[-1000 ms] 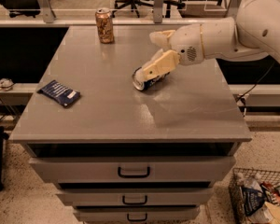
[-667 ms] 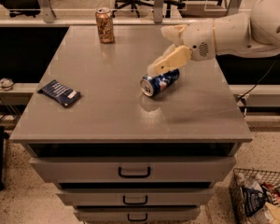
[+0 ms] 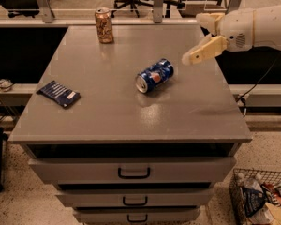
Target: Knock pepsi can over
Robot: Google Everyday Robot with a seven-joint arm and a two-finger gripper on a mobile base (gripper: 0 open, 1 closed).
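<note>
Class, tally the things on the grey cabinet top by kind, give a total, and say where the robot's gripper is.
Drink cans: 2 (dark blue metal pepsi can on its side; gold-orange metal can upright)
Flat dark blue packets: 1
Total: 3
The gripper, open, hangs by the cabinet's right edge, apart from the pepsi can.

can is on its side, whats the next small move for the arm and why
Probably lift the gripper up and away to the right. The pepsi can already lies on its side mid-table, and the gripper hangs apart from it near the right edge, so the knock looks done and more contact seems needless.
</note>
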